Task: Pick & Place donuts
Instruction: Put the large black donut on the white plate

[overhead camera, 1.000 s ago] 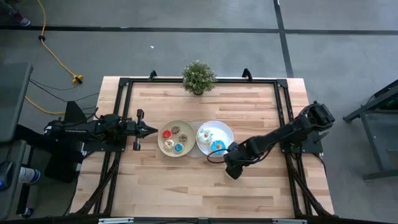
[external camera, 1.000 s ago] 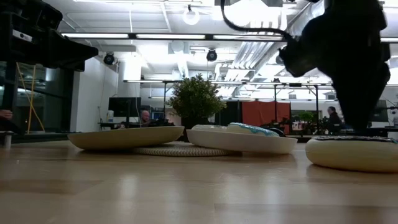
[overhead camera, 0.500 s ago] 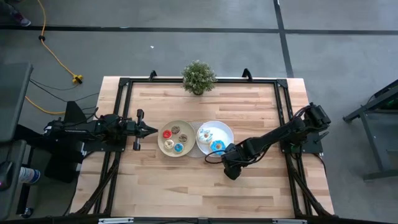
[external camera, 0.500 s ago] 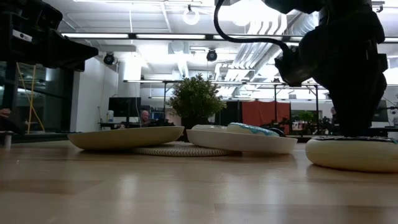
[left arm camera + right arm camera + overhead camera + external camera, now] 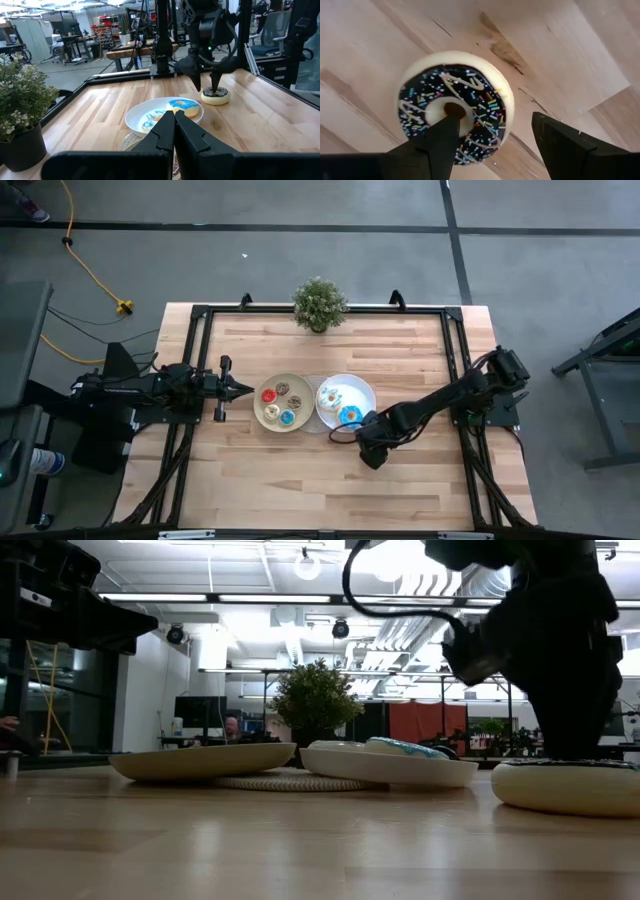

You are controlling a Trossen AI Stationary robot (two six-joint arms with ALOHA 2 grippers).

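Right gripper over a dark-iced donut
Its fingers are spread, one above the donut's hole, the other outside; the donut lies on the table beside the white plate. Left gripper waits, fingers together.

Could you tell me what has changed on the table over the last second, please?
The right gripper has crept slightly toward the table's centre, staying low over the dark sprinkled donut lying on the bare wood, fingers open astride one side of the ring, not yet closed. The left gripper, shut, waits unmoved beside the beige plate. The white plate and every other donut stayed put.
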